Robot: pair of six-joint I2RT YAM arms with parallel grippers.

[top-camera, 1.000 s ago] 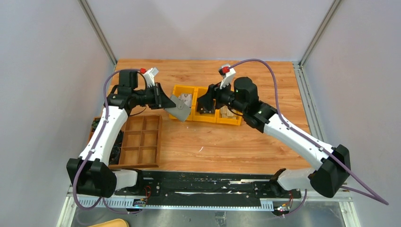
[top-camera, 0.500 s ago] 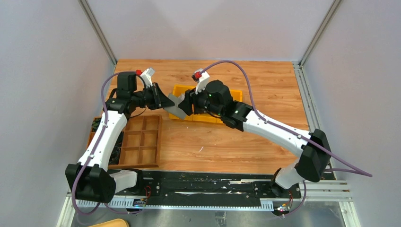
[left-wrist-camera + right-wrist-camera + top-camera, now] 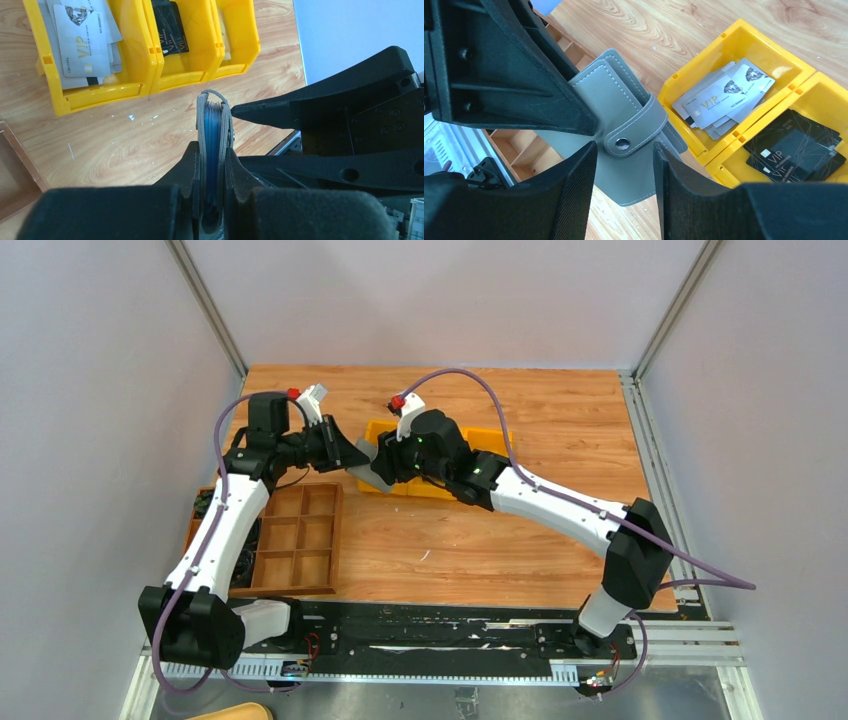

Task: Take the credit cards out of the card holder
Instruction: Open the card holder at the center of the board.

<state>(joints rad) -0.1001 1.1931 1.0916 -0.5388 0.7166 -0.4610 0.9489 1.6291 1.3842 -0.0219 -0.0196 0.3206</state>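
My left gripper (image 3: 345, 455) is shut on the grey card holder (image 3: 373, 474) and holds it on edge above the table, in front of the yellow bins. In the left wrist view the holder (image 3: 214, 120) is clamped between my fingers, with blue layers between its grey flaps. No credit cards show in the holder. My right gripper (image 3: 387, 462) is open at the holder's free end. In the right wrist view its fingers (image 3: 624, 150) stand either side of the closing tab (image 3: 636, 130), whose snap (image 3: 622, 144) is fastened on the holder (image 3: 599, 85).
A row of yellow bins (image 3: 490, 440) stands behind the holder. One bin (image 3: 127, 90) holds light grey VIP cards (image 3: 82, 35), which also show in the right wrist view (image 3: 721, 97). The bin beside it holds black cards (image 3: 796, 147). A brown wooden compartment tray (image 3: 297, 540) lies at the left.
My right arm has swung left from over the yellow bins to the card holder, and its open fingers now straddle the tab. My left gripper has kept its hold almost in place.
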